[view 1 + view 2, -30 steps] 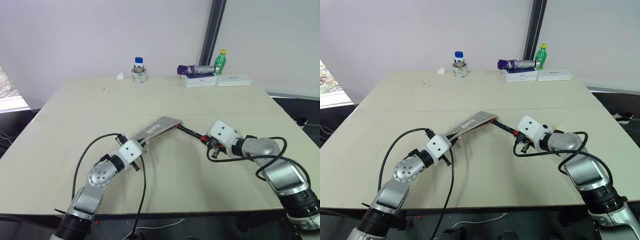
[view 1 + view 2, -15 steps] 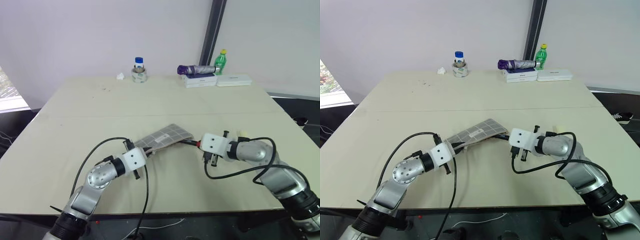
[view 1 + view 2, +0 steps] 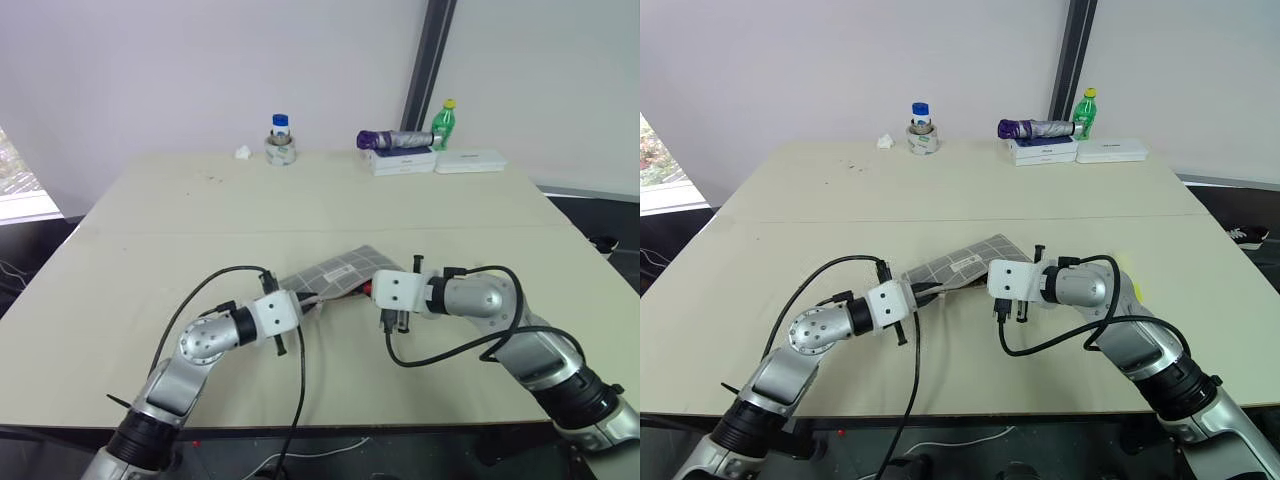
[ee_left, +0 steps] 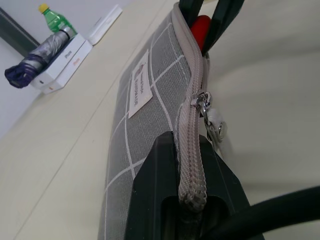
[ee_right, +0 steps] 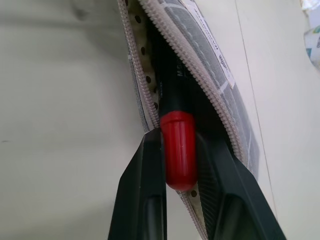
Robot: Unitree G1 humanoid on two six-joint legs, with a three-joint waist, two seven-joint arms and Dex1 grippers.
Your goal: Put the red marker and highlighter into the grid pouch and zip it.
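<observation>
You've got two silver metallic arms with black joint rings and round shoulder-side housings. White boxy wrist blocks on both. Loose black cable loops off each forearm. Left gripper (image 4: 187,200) and right gripper (image 5: 182,200): matte black fingers.

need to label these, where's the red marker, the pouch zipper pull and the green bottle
red marker (image 5: 177,150), right wrist view, on its red cap
zipper pull (image 4: 206,102), left wrist view, on the metal slider
green bottle (image 3: 441,126), left eye view, on its body
</observation>
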